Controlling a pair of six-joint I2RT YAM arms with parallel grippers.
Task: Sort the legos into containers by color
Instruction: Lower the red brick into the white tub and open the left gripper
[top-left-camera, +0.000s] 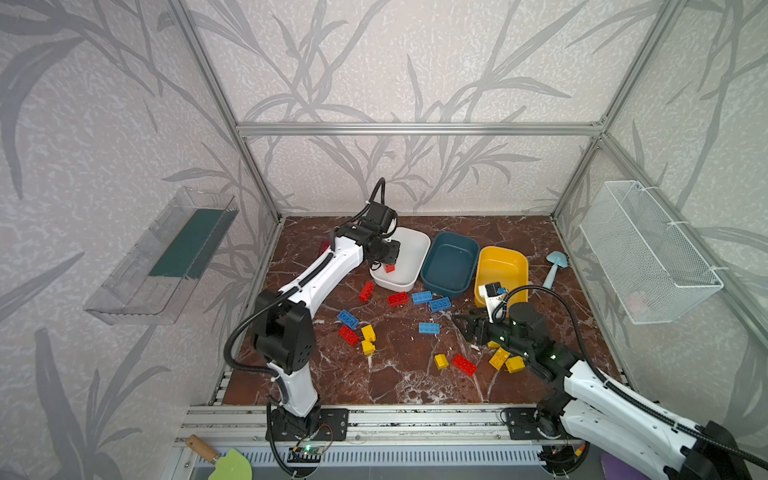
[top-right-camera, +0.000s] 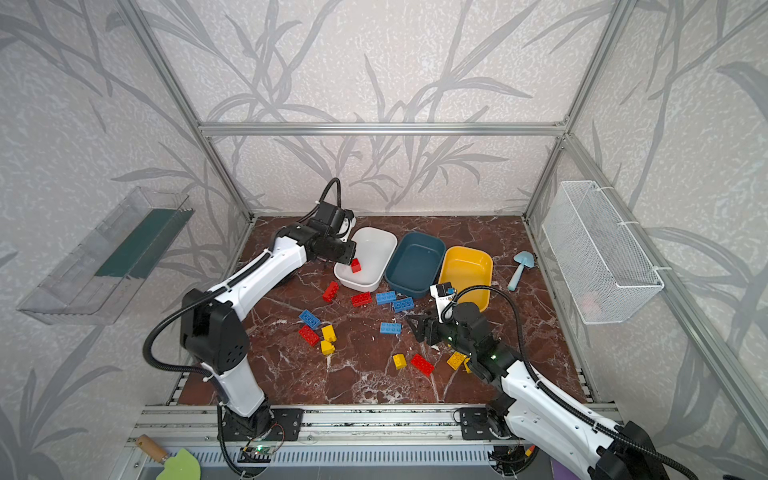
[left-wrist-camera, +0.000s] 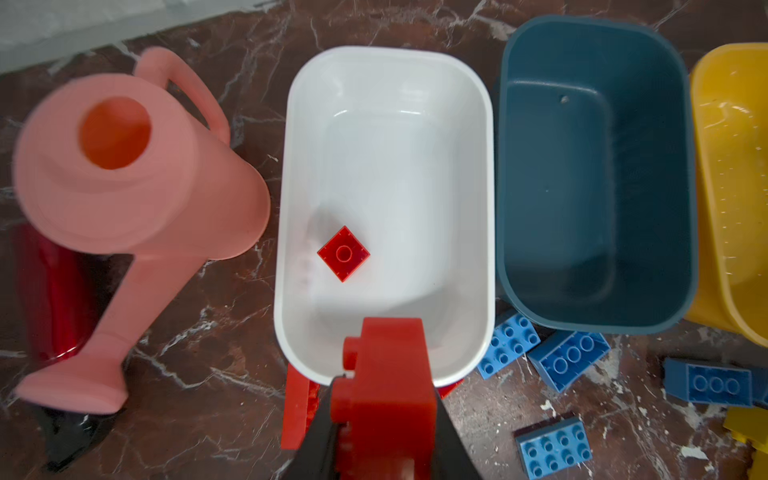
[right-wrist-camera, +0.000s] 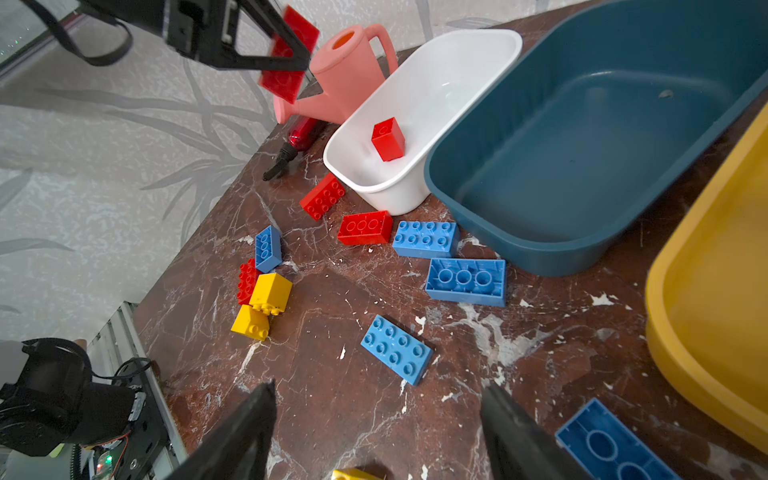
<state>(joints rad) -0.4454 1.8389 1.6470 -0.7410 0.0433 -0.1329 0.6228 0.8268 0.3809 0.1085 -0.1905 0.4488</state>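
Closest to me, my right end effector (right-wrist-camera: 378, 424) hangs low over the tabletop (right-wrist-camera: 332, 395) with its two fingers spread wide and nothing between them. Just in front of it a blue brick (right-wrist-camera: 396, 349) lies flat with its bumps up. I think it is light, hard and a bit slippery. So I would pinch it across its two long smooth sides, not on the bumps, where it could pop out. A little further on, more loose legos (right-wrist-camera: 426, 239) lie about, red, blue and yellow. Further back, my left end effector (left-wrist-camera: 384, 386) is squeezed tight on a red brick (left-wrist-camera: 386, 357) and holds it in the air above the rim at one end of the white tub (left-wrist-camera: 395, 145). One small red brick (left-wrist-camera: 343, 253) sits inside that tub. I think the held brick will not bend or break, so a short drop is fine, though it may bounce. Right beside the white tub stand the dark blue tub (left-wrist-camera: 582, 208) and then the yellow tub (left-wrist-camera: 731, 187). I see no bricks in those two.
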